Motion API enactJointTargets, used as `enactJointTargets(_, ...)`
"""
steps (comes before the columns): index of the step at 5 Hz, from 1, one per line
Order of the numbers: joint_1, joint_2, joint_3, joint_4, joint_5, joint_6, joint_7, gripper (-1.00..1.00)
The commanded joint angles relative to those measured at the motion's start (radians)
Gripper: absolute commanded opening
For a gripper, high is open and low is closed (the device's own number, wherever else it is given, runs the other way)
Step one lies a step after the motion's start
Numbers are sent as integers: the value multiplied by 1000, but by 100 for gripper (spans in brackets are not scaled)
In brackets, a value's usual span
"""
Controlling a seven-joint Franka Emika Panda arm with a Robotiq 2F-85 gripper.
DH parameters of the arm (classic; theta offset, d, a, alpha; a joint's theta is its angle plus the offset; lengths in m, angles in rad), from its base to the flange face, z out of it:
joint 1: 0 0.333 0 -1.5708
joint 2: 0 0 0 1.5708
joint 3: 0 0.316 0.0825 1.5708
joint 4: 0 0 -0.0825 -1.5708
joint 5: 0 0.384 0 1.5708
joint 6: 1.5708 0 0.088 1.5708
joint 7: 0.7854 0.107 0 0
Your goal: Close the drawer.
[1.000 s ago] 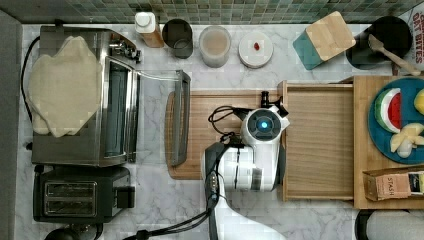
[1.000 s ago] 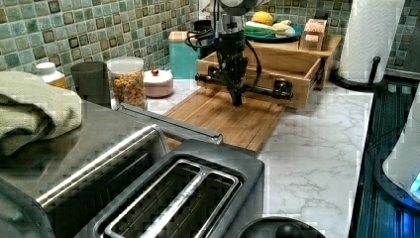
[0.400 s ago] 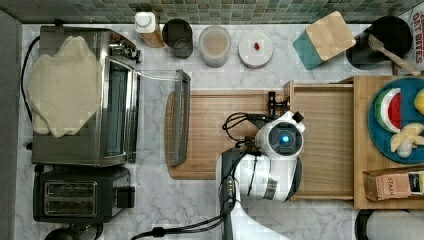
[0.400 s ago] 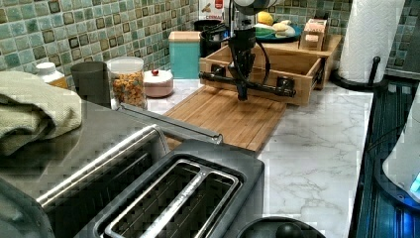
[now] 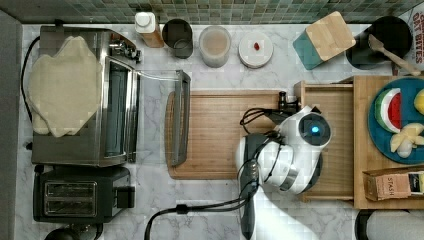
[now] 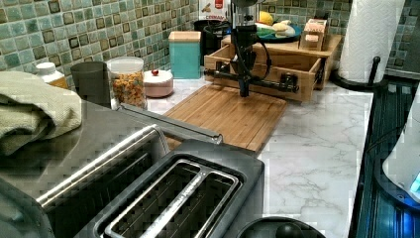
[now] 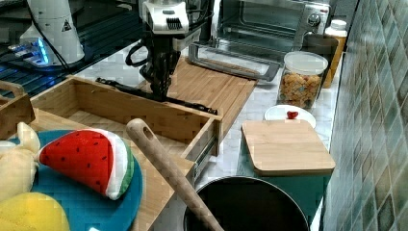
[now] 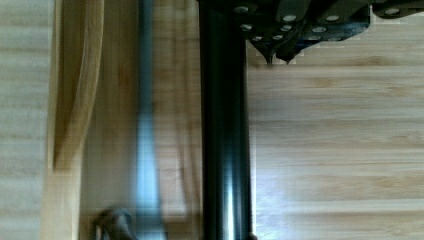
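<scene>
Top view: drawer (image 5: 345, 112) further in than a second ago, front panel now past the board (image 5: 215, 132) edge; part open, closing underway; arm over its front.

Left view: gripper (image 6: 243, 90) pointing down at the handle (image 6: 257, 82).

Right view: gripper pressed against handle; jaw state can't tell.

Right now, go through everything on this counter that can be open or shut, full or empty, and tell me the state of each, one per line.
drawer: partly open, inside empty.
toaster oven: door folded down, open.
toaster: slots empty.
glass jar: lid on, holding cereal.
teal canister: wooden lid on.
black pot: uncovered, wooden spoon standing in it.
gripper: at the drawer's black handle; fingers unclear.
</scene>
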Motion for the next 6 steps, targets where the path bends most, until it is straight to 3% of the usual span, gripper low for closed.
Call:
enactJointTargets(1,-196,97,-200,322,-14,13,-186,-100)
enactJointTargets(3,-202,112,-273,362,-155,70,-117,-100)
enactJointTargets(4,-168,90,-309,326,-211,129,-14,-100)
enactJointTargets(6,-157,91,-321,326,-204,130,-19,-100)
